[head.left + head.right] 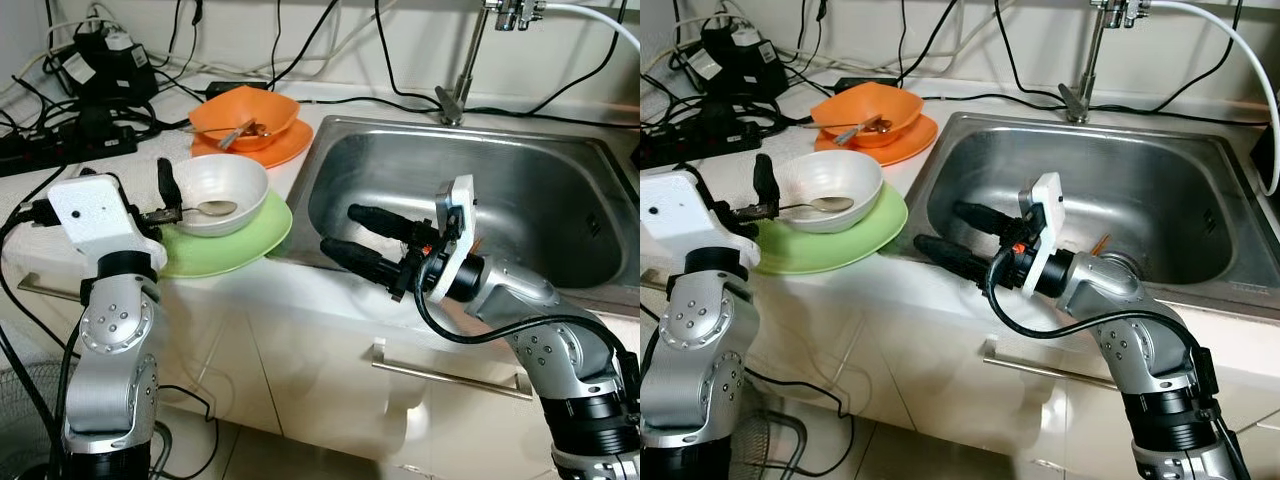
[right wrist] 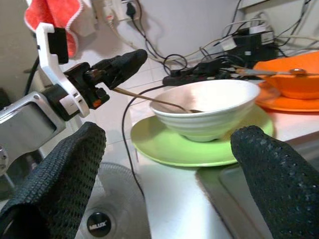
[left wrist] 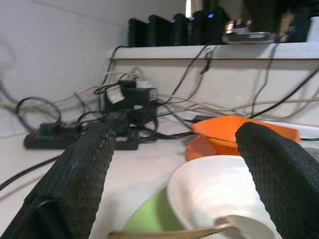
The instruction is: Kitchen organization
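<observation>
Looking down at the tabletop (image 1: 300,290) from the head camera, I see my left tool (image 1: 165,205) at the near rim of the white bowl (image 1: 222,190), its fingers pinching the handle of a metal spoon (image 1: 205,209) whose head lies inside the bowl. The right wrist view confirms it: the spoon's thin handle runs from the bowl straight into those closed fingertips. The white bowl sits on a green plate (image 1: 250,245) that slightly overhangs the edge of the sink (image 1: 520,190).

Behind it, an orange bowl (image 1: 250,112) rests on an orange plate (image 1: 270,150), with another piece of cutlery lying in the orange bowl. Black cables and a power strip (image 1: 60,150) clutter the back left of the tabletop, and a tap (image 1: 465,60) rises behind the sink.

My right tool (image 1: 360,238) hovers over the sink's near left corner, pointing toward the green plate, its two black fingers spread apart and gripping nothing. Something small and orange lies in the sink basin beside the right wrist; I cannot tell what it is.
</observation>
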You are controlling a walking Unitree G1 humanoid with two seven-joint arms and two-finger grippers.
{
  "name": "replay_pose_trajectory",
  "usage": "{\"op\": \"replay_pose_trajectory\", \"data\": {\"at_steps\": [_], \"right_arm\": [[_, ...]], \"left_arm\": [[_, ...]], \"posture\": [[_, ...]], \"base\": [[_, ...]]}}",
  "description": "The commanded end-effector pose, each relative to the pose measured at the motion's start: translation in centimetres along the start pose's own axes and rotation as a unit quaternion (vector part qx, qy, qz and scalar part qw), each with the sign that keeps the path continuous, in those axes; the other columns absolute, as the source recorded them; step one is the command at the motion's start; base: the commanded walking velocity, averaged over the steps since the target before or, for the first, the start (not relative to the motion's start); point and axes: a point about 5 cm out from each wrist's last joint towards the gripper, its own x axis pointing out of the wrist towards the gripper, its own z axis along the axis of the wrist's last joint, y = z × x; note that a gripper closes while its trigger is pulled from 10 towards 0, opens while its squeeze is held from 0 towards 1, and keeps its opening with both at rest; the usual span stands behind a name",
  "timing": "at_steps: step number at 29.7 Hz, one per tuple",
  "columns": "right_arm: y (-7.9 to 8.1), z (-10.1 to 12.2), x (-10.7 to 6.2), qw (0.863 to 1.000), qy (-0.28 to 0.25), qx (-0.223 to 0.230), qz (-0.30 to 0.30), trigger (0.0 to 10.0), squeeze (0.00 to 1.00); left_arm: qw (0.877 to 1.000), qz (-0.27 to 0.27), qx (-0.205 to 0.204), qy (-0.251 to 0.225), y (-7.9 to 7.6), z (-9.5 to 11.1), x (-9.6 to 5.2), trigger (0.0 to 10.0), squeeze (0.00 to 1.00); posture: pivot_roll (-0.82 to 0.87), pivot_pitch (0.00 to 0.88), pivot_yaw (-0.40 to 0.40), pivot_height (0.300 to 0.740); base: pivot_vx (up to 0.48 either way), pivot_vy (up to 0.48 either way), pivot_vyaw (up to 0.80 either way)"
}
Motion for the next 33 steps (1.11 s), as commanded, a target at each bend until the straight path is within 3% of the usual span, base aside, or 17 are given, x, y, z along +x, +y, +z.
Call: {"op": "replay_pose_trajectory", "data": {"at_steps": [1,5,10,14,23,27,28,29,30,33], "right_arm": [[0.5,0.0,0.0,1.0,0.008,0.0,0.015,10.0,0.0],[0.7,-0.3,-0.2,1.0,0.017,-0.001,0.019,10.0,0.0],[1.0,-0.5,-0.1,0.999,0.02,0.002,0.027,10.0,0.0],[1.5,-0.7,-0.3,0.998,0.035,0.002,0.047,10.0,0.0],[1.5,-0.8,-0.6,0.998,0.044,-0.003,0.047,10.0,0.0],[1.6,-0.9,-0.6,0.998,0.046,-0.004,0.047,10.0,0.0],[1.6,-1.0,-0.6,0.998,0.047,-0.003,0.048,10.0,0.0],[1.6,-1.0,-0.6,0.998,0.047,-0.003,0.049,10.0,0.0],[1.6,-1.0,-0.6,0.998,0.047,-0.003,0.049,10.0,0.0],[1.6,-1.0,-0.5,0.998,0.046,-0.002,0.049,10.0,0.0]], "left_arm": [[0.999,0.035,-0.007,0.021,0.8,-0.6,0.0,10.0,0.0],[0.998,0.046,-0.016,0.03,1.0,-0.9,0.0,10.0,0.0],[0.992,0.068,-0.072,0.082,1.3,-2.4,0.0,10.0,0.0],[0.983,0.048,-0.121,0.126,0.6,-3.8,0.2,10.0,0.0],[0.976,0.011,-0.177,0.126,-0.5,-3.8,0.6,10.0,0.0],[0.968,-0.009,-0.224,0.115,-1.4,-3.5,0.9,10.0,0.0],[0.966,-0.011,-0.234,0.112,-1.5,-3.4,0.9,8.6,0.0],[0.962,-0.01,-0.249,0.109,-1.5,-3.3,0.9,1.7,0.0],[0.96,-0.008,-0.257,0.107,-1.5,-3.2,0.9,0.0,0.0],[0.958,-0.007,-0.267,0.107,-1.5,-3.1,0.8,0.0,0.0]], "posture": [[-0.04,0.011,0.065,0.74],[-0.04,0.012,0.066,0.74],[-0.04,0.012,0.068,0.74],[-0.05,0.011,0.068,0.74],[-0.06,0.01,0.073,0.74],[-0.06,0.01,0.073,0.74],[-0.06,0.01,0.072,0.74],[-0.06,0.01,0.072,0.74],[-0.06,0.01,0.072,0.74],[-0.06,0.01,0.071,0.74]], "base": [[0.0,0.0,0.0],[0.0,0.0,0.0],[0.0,0.0,0.0],[0.0,0.0,0.0],[0.0,0.0,0.0],[0.0,0.0,0.0],[0.0,0.0,0.0],[0.0,0.0,0.0],[0.0,0.0,0.0],[0.0,0.0,0.0]]}}
